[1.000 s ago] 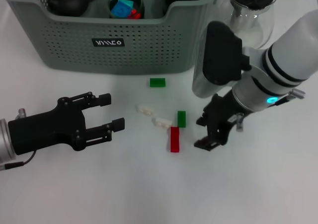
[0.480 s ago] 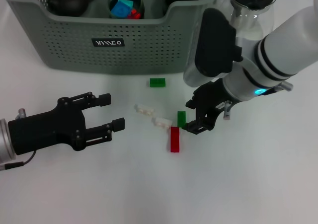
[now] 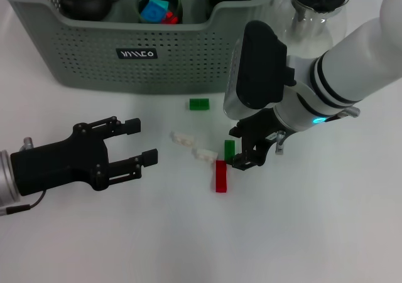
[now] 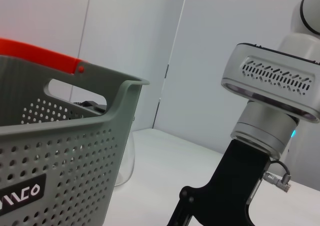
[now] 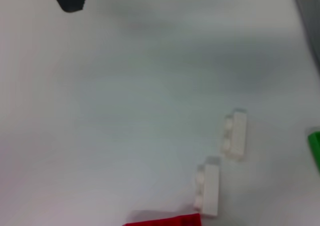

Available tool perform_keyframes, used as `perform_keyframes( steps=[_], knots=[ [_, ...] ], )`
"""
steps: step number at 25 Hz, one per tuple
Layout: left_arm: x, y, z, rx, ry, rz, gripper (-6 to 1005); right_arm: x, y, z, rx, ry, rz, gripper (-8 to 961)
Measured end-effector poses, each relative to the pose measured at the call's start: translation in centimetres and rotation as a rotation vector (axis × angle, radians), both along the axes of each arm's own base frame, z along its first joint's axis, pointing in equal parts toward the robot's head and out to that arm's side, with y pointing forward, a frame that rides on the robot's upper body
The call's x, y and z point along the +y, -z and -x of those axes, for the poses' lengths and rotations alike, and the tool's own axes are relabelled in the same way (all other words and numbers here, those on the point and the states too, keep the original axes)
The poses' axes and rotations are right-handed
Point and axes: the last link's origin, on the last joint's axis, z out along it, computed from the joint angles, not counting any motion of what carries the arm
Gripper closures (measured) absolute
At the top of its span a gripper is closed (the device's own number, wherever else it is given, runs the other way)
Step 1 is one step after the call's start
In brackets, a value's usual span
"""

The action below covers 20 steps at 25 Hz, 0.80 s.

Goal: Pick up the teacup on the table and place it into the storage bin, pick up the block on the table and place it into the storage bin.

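Green block (image 3: 229, 149) partly hidden by right gripper (image 3: 244, 150), jaws apart, left gripper (image 3: 139, 142) wide open

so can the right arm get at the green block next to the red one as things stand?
Probably yes. The right gripper hangs open just beside that green block, nothing between them; the red block and white blocks lie close, though.

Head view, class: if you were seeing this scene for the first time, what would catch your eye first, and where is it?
The right gripper hangs low over the table beside a green block and a red block, its fingers open. Behind them stands the storage bin, already holding dark teaware. The left gripper waits open at the near left.
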Motion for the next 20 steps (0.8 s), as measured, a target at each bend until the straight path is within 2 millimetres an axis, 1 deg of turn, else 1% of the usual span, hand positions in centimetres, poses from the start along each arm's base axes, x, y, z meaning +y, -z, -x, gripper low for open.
perform_keyframes(
  steps=[10,20],
  knots=[
    [-0.1,0.1,0.1,0.0,-0.005,0.0,274,-0.1,1.3,-0.4,-0.003,-0.015,0.004,393],
    [-0.1,0.0,0.1,0.0,-0.004,-0.003,275,-0.5,1.0,-0.6,-0.004,0.028,0.036,414]
  ],
)
